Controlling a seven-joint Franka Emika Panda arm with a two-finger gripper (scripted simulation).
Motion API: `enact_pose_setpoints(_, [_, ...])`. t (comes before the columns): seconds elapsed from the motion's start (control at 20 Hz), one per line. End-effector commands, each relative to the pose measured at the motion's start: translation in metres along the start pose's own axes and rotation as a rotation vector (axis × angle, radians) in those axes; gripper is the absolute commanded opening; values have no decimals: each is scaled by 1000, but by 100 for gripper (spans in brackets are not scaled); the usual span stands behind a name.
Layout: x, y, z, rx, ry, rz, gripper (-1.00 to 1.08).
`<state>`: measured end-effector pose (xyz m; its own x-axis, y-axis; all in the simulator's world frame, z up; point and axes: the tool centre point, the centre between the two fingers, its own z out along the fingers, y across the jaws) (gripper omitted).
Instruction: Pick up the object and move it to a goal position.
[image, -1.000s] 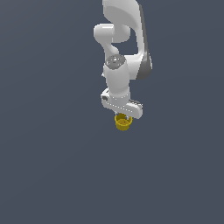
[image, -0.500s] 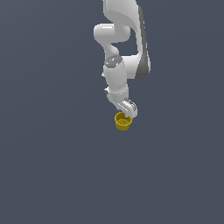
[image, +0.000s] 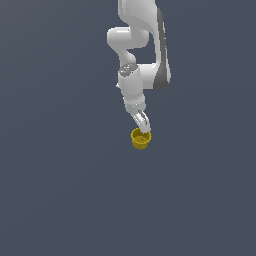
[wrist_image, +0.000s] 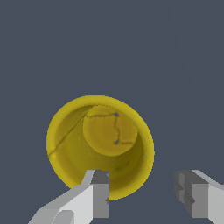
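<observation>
Approach step, grasp not yet made. The cup (image: 141, 139) sits upright on the flat grey floor (image: 60, 200), directly under the arm (image: 142, 55), mouth up — the wrist view looks straight down into it. The gripper (image: 144, 126) hangs just above the cup's rim with its jaws spread apart and nothing between them. In the wrist view one finger (wrist_image: 99, 194) overlaps the cup's mouth (wrist_image: 100, 146), the other stands outside the wall — so the rim looks bracketed, one finger in, one out. Next move, as I judge it: lower a little further, pinch the wall, then lift. No goal marker is visible.
</observation>
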<state>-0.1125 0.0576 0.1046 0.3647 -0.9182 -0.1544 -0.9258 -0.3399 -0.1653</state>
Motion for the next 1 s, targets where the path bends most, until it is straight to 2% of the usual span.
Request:
enact_pose_setpoints(0.0, [-1,5,1,3,1,42,28])
enact_pose_setpoints(0.5, [-1,8,5,4,2,72,28])
enact_pose_setpoints(0.95, [-1,9,30,4,3,79,28])
